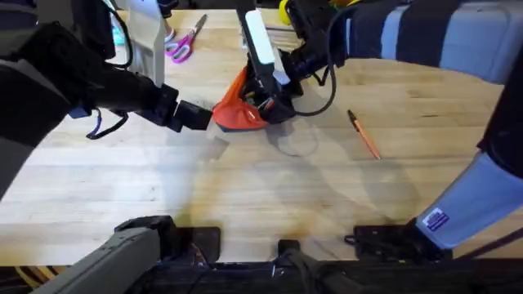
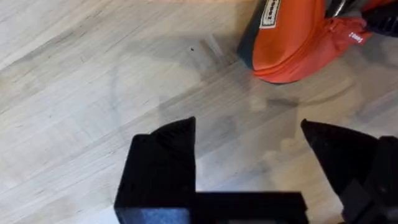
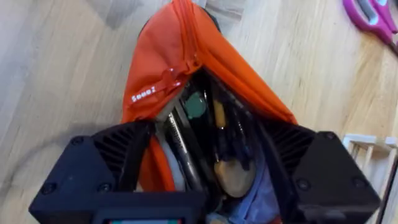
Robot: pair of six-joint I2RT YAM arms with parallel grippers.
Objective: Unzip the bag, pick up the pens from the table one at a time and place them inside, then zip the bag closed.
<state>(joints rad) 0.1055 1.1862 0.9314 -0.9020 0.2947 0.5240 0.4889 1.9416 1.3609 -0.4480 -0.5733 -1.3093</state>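
Observation:
The orange-red bag lies on the table left of centre, its zipper open. In the right wrist view the bag gapes and several pens and other items show inside its mouth. My right gripper sits over that open end, open, its black fingers on either side of the mouth. My left gripper hovers just left of the bag's closed end, open and empty. One thin orange pen lies on the table to the right.
Pink-handled scissors lie at the back left, also at the right wrist view's edge. A white rack stands close behind the bag. Bare wood stretches across the front and right of the table.

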